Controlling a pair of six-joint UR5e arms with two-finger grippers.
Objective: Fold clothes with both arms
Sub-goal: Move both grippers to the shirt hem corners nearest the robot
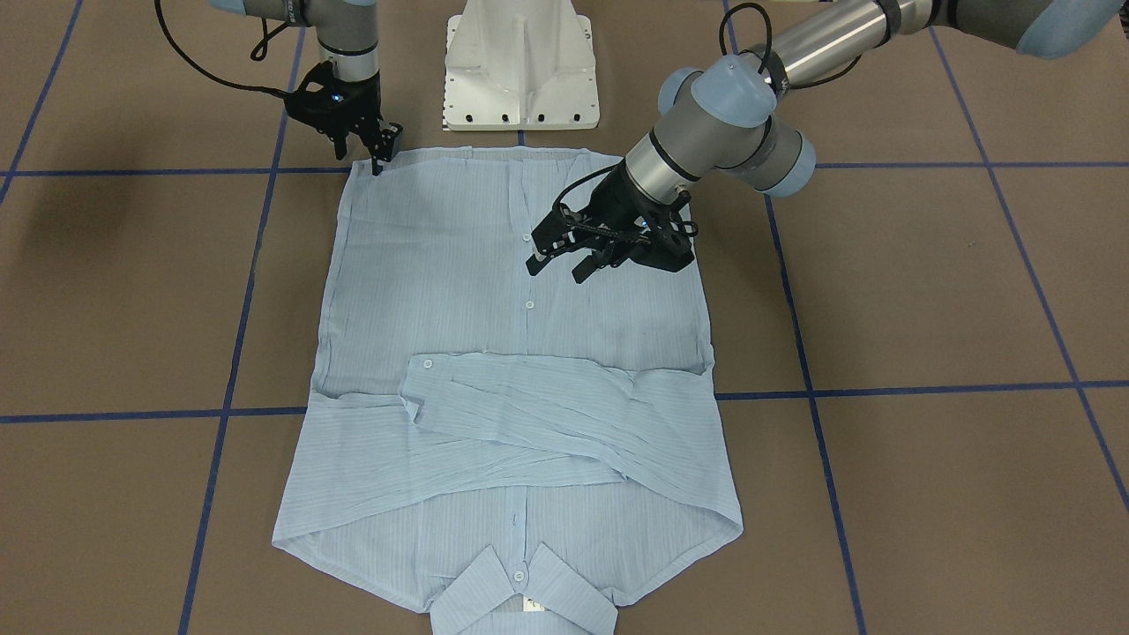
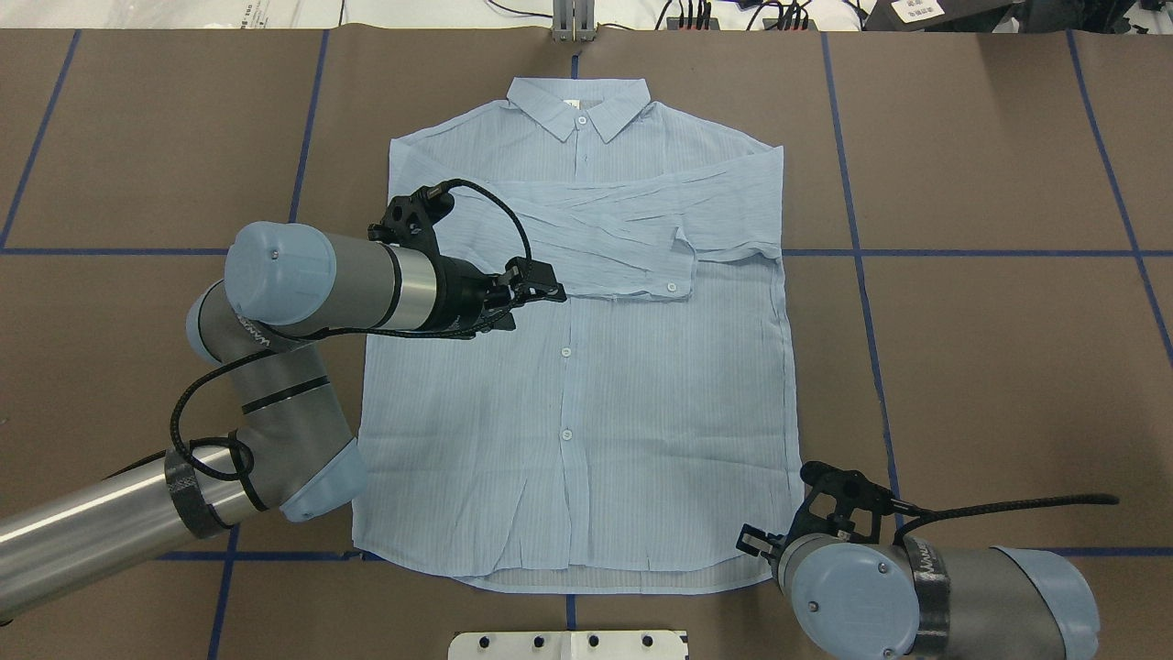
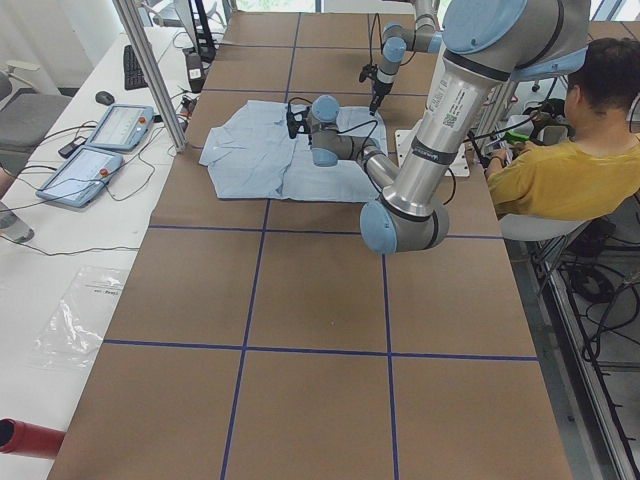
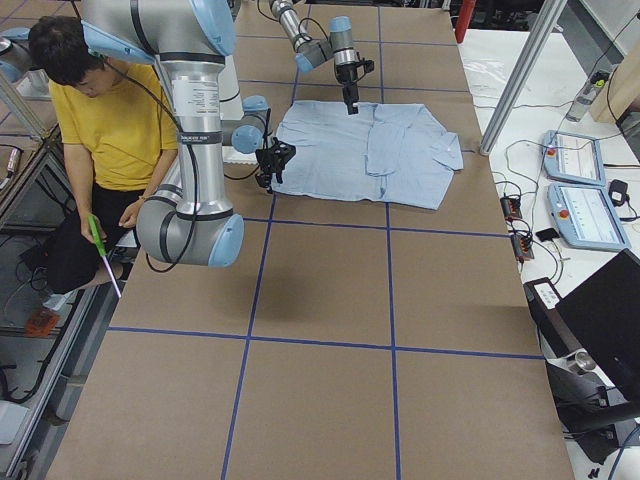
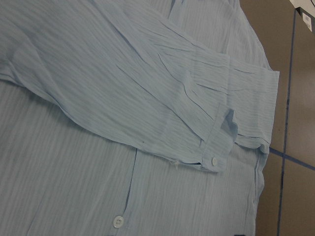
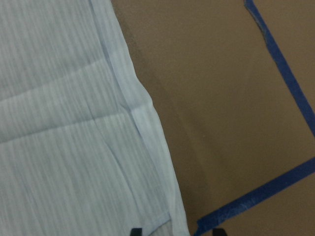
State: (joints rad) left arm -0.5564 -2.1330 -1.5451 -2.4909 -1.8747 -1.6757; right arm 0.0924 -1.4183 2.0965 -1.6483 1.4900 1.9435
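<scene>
The light blue striped shirt [image 1: 494, 309] lies flat and front-up on the brown table, collar [image 2: 579, 105] at the far side. Both sleeves are folded across the chest, with the top cuff [image 2: 676, 275] toward my right. My left gripper [image 1: 558, 265] is open and empty, just above the button placket at mid-shirt; its wrist view shows the folded sleeve [image 5: 147, 98] below. My right gripper [image 1: 381, 150] is open at the near hem corner on my right. Its fingertips straddle that corner's edge [image 6: 157, 206] in the right wrist view.
The white pedestal base [image 1: 520, 79] stands at the table's near edge behind the hem. Blue tape lines [image 1: 882, 388] cross the table. A person in a yellow shirt [image 3: 560, 170] sits beside the robot. Teach pendants [image 3: 100, 150] lie on the far side table.
</scene>
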